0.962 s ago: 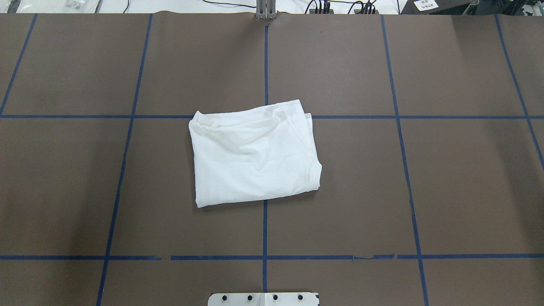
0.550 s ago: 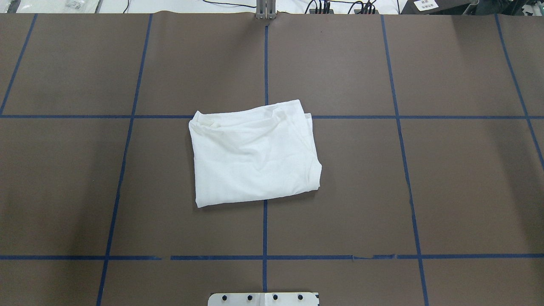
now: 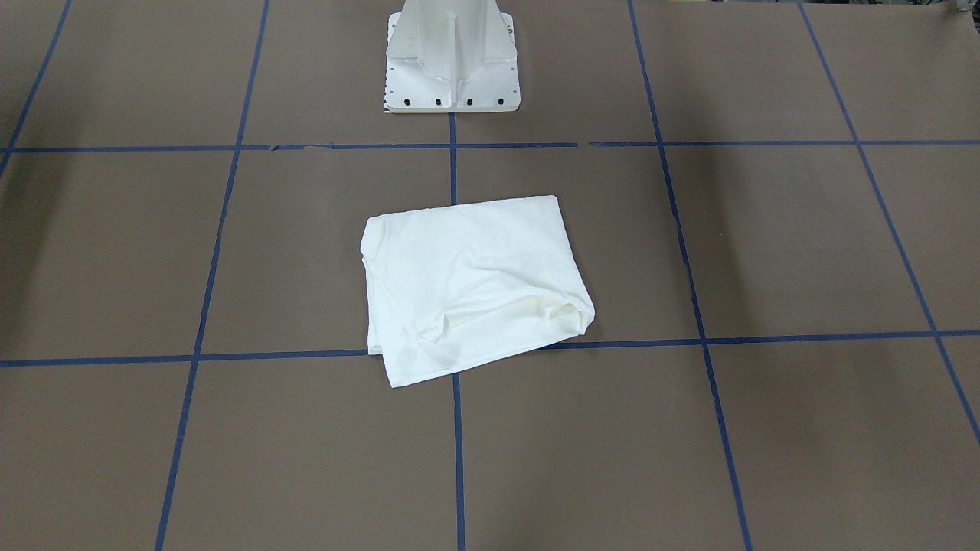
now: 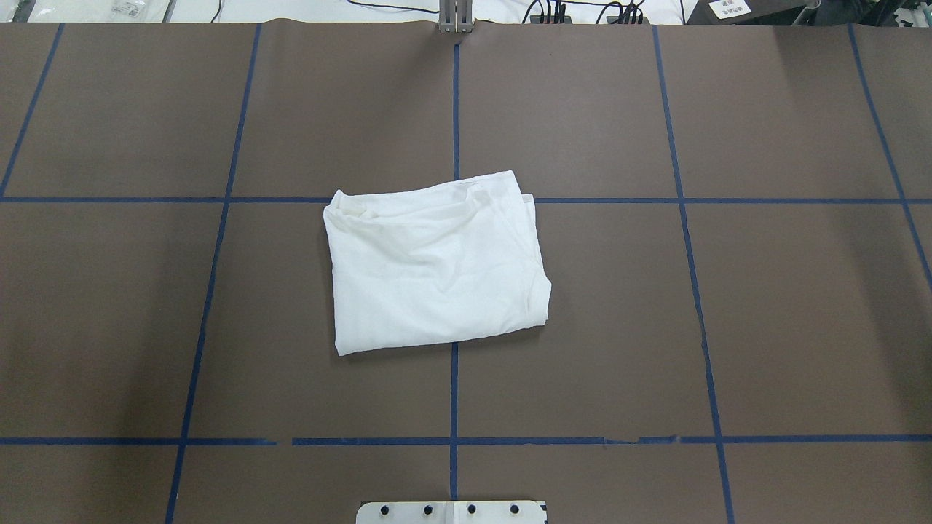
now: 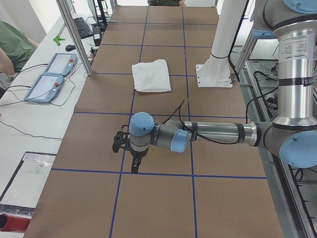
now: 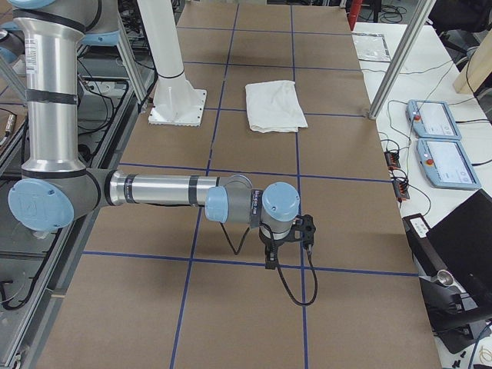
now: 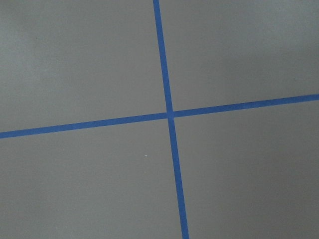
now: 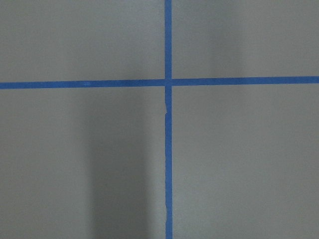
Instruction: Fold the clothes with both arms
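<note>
The white shirt (image 4: 435,266) lies folded into a thick, roughly square packet in the middle of the brown table (image 4: 801,327), flat and untouched by either arm. Taking the overhead view as a clock face, its 12 o'clock edge sits on a crossing of the blue tape lines (image 4: 677,200), and the packet is turned slightly anticlockwise. At its 10 o'clock corner the fabric bunches into a small rolled opening (image 3: 563,310); whether that is collar or cuff I cannot tell. No print shows on the upper face.

At 6 o'clock from the shirt, well apart, stands the white pedestal base (image 3: 452,57).

Far out at 9 o'clock, past the overhead view's edge, the left arm (image 5: 218,133) stretches level over the table with the left gripper (image 5: 134,165) pointing down at a tape line; whether its fingers are apart or together cannot be told from the side view. Far out at 3 o'clock the right arm (image 6: 157,190) lies the same way, the right gripper (image 6: 270,260) pointing down, its fingers just as unreadable. Each wrist camera shows only brown table and a tape cross (image 7: 169,114).

Two control tablets (image 5: 52,74) rest on the white side bench.
</note>
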